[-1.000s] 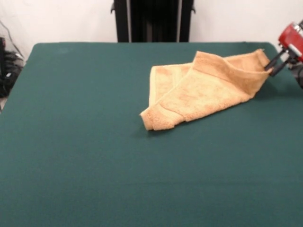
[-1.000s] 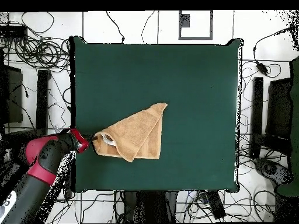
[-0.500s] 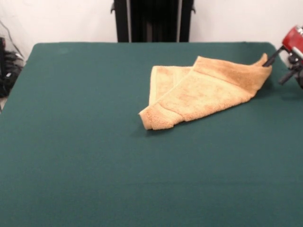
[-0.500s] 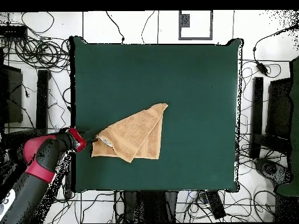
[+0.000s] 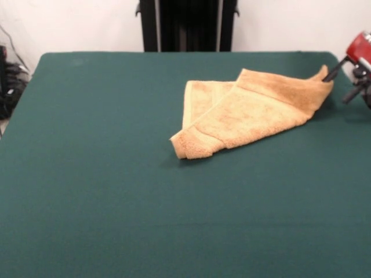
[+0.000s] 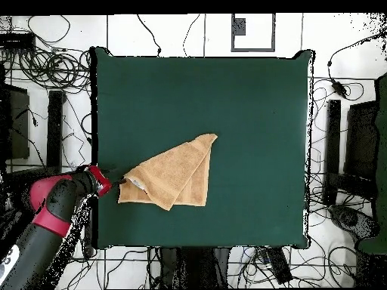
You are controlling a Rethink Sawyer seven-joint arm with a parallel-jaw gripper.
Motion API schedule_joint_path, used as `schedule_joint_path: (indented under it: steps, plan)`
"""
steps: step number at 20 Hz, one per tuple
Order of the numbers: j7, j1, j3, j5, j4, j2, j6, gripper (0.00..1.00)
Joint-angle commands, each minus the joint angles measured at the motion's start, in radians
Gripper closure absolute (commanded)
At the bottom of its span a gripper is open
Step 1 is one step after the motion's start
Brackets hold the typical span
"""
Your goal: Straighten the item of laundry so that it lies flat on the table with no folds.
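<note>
- The tan-orange terry towel (image 5: 249, 113) (image 6: 172, 172) isn't flat at all; it's folded diagonally over itself into a rough triangle, with one corner poking up at the table's edge.
- A small white tag (image 6: 136, 182) shows near that corner.
- The dark green table (image 5: 104, 185) (image 6: 249, 98) is way bigger than the towel.

The arm (image 6: 45, 219) is a thick rounded tube, black with red sections and a pale marking low on it. Its gripper (image 5: 345, 83) has a red housing and thin black fingers (image 5: 333, 72).
</note>
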Motion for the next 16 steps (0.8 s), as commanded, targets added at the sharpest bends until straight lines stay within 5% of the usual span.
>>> schedule_joint_path:
  steps: [1,16]
  plan:
    - [0.219,-0.009,0.134,0.011,-0.006,-0.082,0.033,0.0]
    - [-0.055,-0.038,0.25,-0.034,0.296,-0.546,-0.071,0.0]
